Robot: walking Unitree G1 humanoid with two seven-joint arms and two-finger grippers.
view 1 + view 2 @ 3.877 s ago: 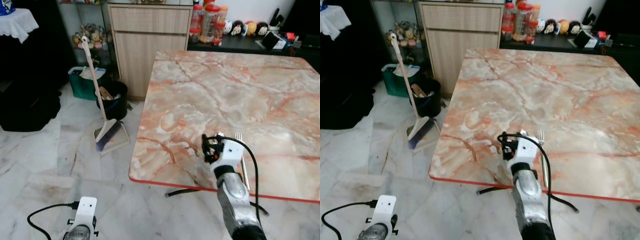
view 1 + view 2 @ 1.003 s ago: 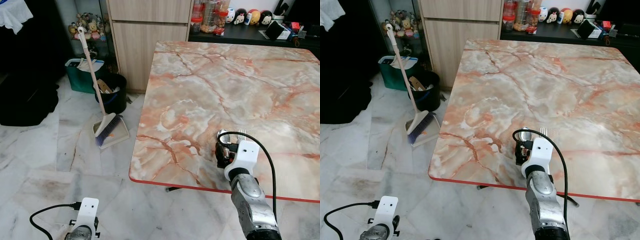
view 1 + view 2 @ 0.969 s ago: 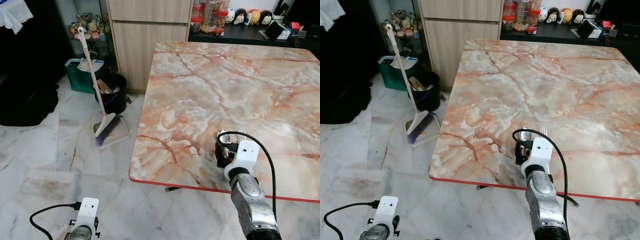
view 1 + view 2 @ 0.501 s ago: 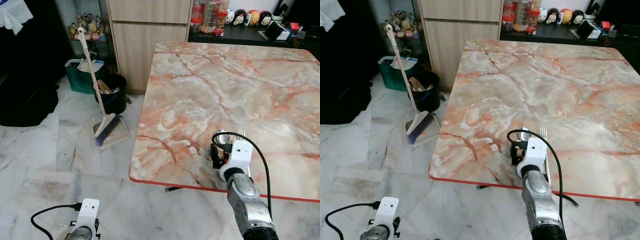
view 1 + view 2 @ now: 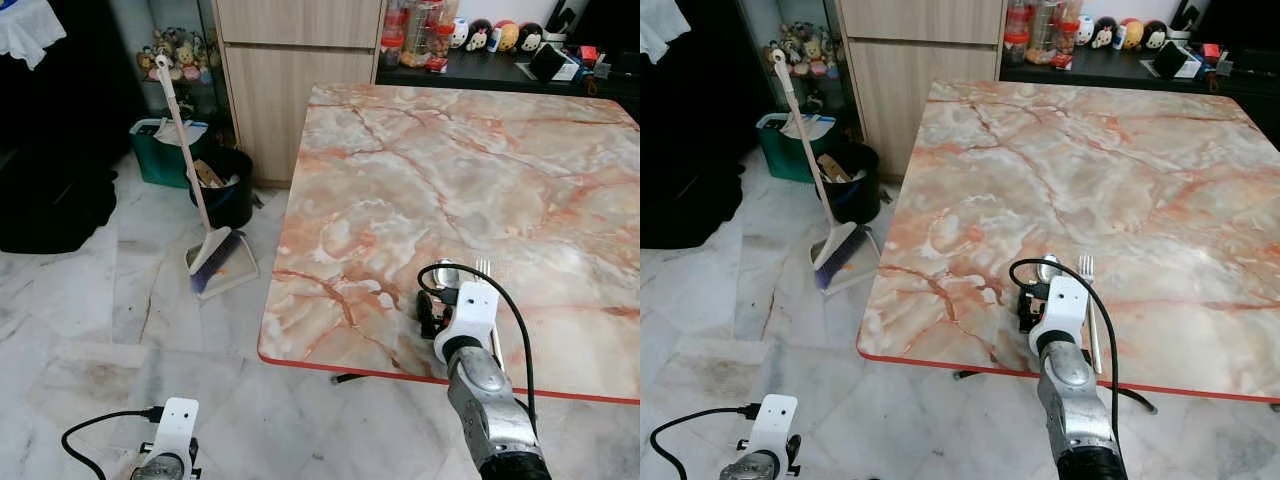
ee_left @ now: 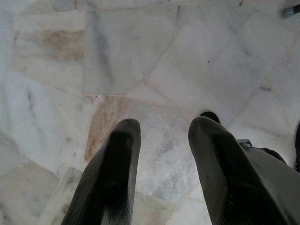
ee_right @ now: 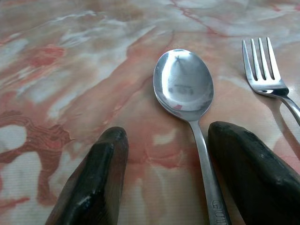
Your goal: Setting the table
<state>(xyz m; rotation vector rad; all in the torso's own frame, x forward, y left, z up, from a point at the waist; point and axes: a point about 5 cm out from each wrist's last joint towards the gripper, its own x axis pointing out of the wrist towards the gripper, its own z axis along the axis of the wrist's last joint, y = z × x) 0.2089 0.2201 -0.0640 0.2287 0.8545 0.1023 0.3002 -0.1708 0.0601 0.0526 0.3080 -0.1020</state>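
While the right hand (image 7: 164, 183) sits spread astride the spoon (image 7: 183, 89) (fork (image 7: 262, 70) just beside), lifting straight off the counter (image 5: 420, 180) should avoid nudging it.

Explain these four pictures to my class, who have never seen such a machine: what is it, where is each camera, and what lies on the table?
It is a walking robot with two arms. Two pictures come from cameras in its head, looking down. The other two come from its wrists. On the marble table lie a spoon and a fork, side by side. The right gripper is open, one finger either side of the spoon's handle, holding nothing. The left gripper hangs open over the floor.
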